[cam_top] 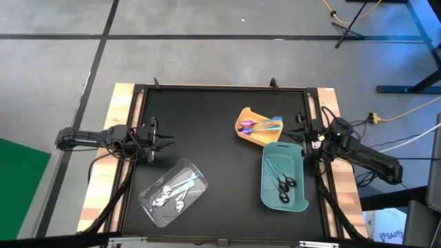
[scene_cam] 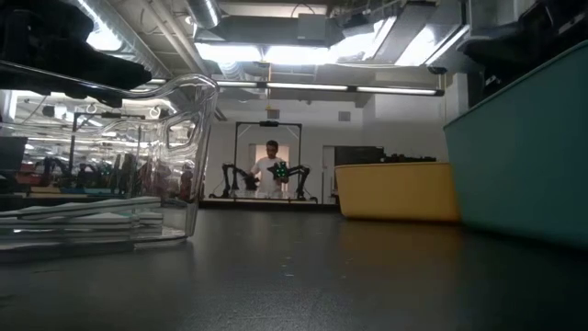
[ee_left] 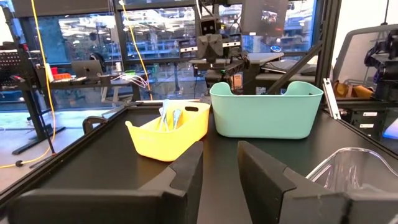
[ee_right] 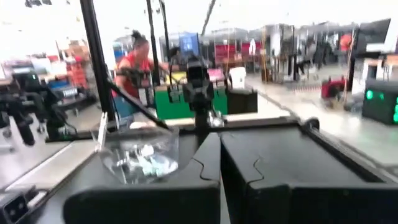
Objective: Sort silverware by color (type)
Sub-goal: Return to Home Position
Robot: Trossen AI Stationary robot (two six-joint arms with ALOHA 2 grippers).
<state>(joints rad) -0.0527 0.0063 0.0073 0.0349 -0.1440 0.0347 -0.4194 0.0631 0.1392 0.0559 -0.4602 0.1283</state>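
Shiny silver spoons (cam_top: 171, 193) with pale handles lie in the clear tray (cam_top: 173, 191) at the near left. Iridescent blue-purple utensils (cam_top: 256, 125) lie in the yellow tray (cam_top: 256, 128) at the far right. Dark-headed utensils with teal handles (cam_top: 282, 180) lie in the teal tray (cam_top: 283, 175) at the right. My left gripper (cam_top: 165, 138) is open and empty at the table's left edge. My right gripper (cam_top: 301, 133) is shut and empty at the right edge, beside the teal tray.
The black table top (cam_top: 220, 172) is bordered by a raised frame and wooden edges (cam_top: 124, 93). In the low view the clear tray (scene_cam: 110, 165) stands near left, the yellow tray (scene_cam: 397, 191) and teal tray (scene_cam: 524, 156) to the right. A person (scene_cam: 270, 170) stands far behind.
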